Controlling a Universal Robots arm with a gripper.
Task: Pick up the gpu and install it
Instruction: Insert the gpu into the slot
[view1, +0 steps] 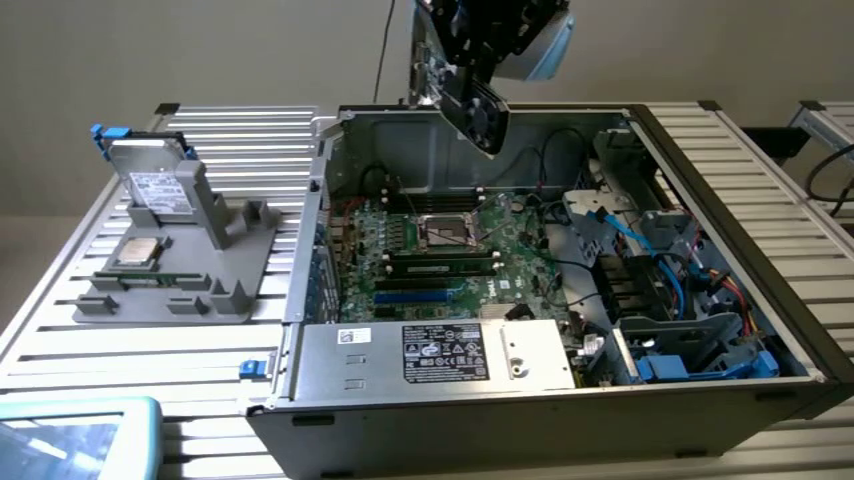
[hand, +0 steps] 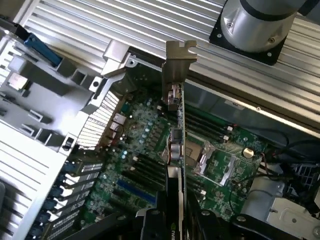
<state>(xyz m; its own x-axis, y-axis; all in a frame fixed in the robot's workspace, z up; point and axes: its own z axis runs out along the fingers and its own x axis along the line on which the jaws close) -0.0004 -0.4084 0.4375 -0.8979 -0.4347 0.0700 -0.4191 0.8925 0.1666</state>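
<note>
The gpu (view1: 483, 118) is held in the air by the gripper (view1: 470, 85) above the open computer case (view1: 561, 400), which is laid on its side across the middle of the slatted counter (view1: 80, 340). The card is seen tilted over the far rim of the case, clear of the motherboard (view1: 441, 250) below and touching no slot. In the wrist view the gpu (hand: 176, 150) is seen edge-on, clamped between the fingers (hand: 151, 224) of the gripper (hand: 175, 225), which are closed narrowly on its near end; the metal bracket (hand: 179, 60) is carried at the far end, over the wall of the case. The green board with its empty processor socket (hand: 207, 160) is spread beneath the card. Toward the counter's edge at the exterior view's left, a grey holder (view1: 187, 290) is placed, right beside the case; a hard drive (view1: 158, 185) is stood upright in it and a square silver chip (view1: 136, 252) is laid just in front of the drive.
</note>
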